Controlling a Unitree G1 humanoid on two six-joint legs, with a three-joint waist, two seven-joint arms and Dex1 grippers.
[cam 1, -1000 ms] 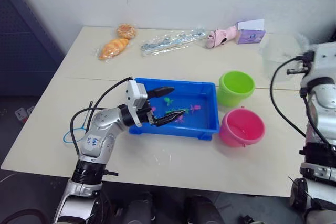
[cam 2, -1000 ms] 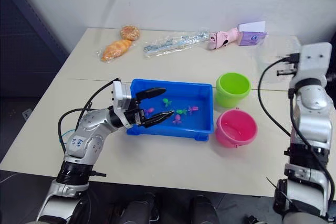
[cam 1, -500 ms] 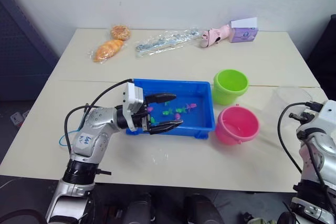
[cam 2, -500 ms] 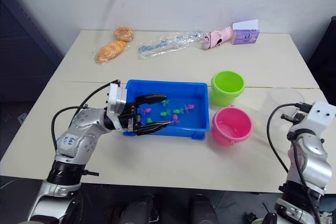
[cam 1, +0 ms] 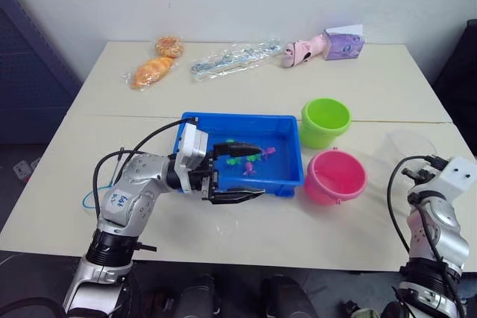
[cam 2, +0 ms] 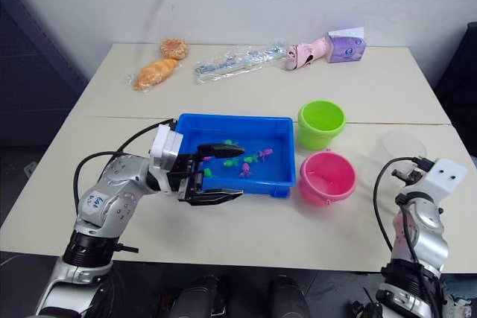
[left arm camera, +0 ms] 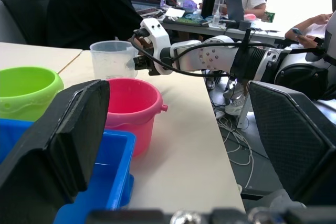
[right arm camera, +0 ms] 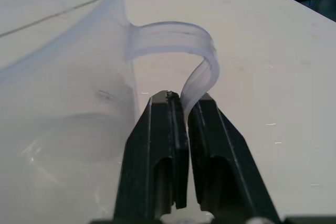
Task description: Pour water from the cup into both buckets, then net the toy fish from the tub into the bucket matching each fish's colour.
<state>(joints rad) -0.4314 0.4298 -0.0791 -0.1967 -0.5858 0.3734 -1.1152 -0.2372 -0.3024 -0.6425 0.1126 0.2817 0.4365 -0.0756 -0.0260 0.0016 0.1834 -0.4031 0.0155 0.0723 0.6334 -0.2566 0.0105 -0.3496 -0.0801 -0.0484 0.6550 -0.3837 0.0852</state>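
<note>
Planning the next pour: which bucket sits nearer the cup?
The pink bucket: it stands closer to the cup held by the right gripper; the green bucket sits farther back.

We can't count the toy fish (cam 1: 250, 169) in the tub (cam 1: 287, 126) exactly, though we can tell green ones from pink; the left gripper (cam 1: 238, 173) covers part of the water. In the left wrist view the green bucket (left arm camera: 23, 90) is cut by the frame edge, and a finger (left arm camera: 63, 140) hides part of the pink bucket (left arm camera: 131, 109). In the right wrist view most of the cup (right arm camera: 58, 103) runs out of frame. Water level in either bucket: can't tell.
</note>
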